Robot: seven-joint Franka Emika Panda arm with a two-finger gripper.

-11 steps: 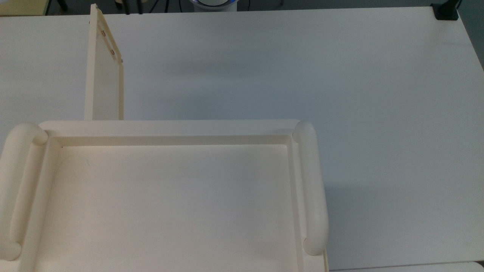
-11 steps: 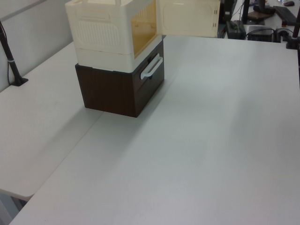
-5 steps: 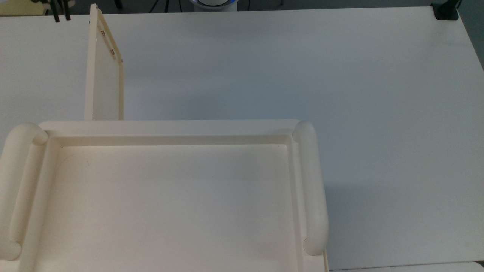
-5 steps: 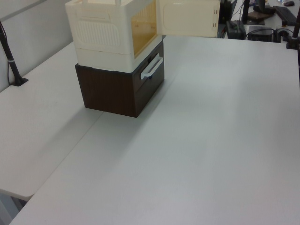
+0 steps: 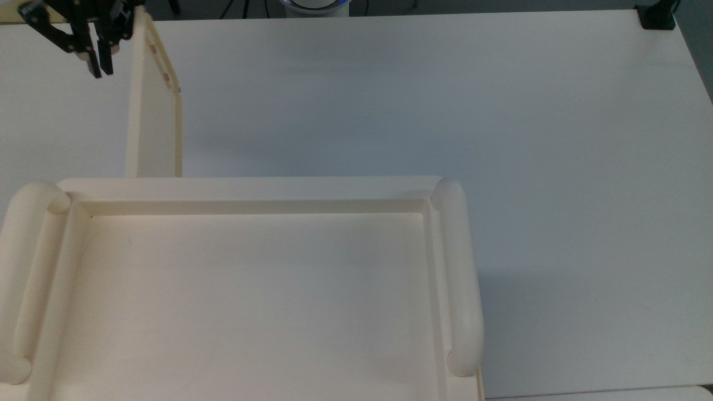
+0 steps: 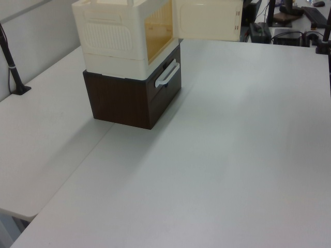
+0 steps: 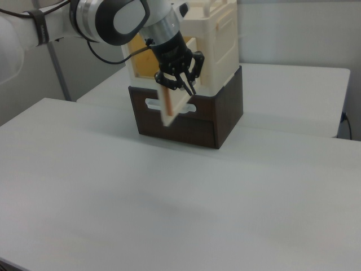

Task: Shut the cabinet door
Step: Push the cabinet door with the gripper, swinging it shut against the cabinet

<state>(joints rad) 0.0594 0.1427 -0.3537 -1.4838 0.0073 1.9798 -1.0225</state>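
Note:
The cream cabinet [image 5: 250, 188] fills the top view's lower left, its recessed top edged by rounded rails. In the left view the cabinet [image 6: 111, 39] stands on a dark box with its amber inside showing. The cabinet door [image 5: 153, 133] stands wide open, sticking straight out from the front. Its free end with two small fittings points away from the cabinet. The door [image 6: 209, 19] also appears in the left view and, edge-on, the door [image 7: 169, 107] in the right view. My black gripper [image 5: 99, 71] hangs shut and empty just off the door's outer face near the free end. In the right view the gripper [image 7: 187, 90] sits against the door's edge; contact is unclear.
A dark brown drawer unit [image 6: 124, 98] with a white handle [image 6: 166, 75] carries the cabinet. The white table [image 5: 445, 100] stretches wide on the top view's right. A black clamp [image 5: 657, 16] sits at its far corner, and a black pole [image 6: 13, 67] stands on the left view's left.
The gripper swung from above the table's far edge to the top view's left, then came toward the cabinet beside the door's outer face. The door has not moved.

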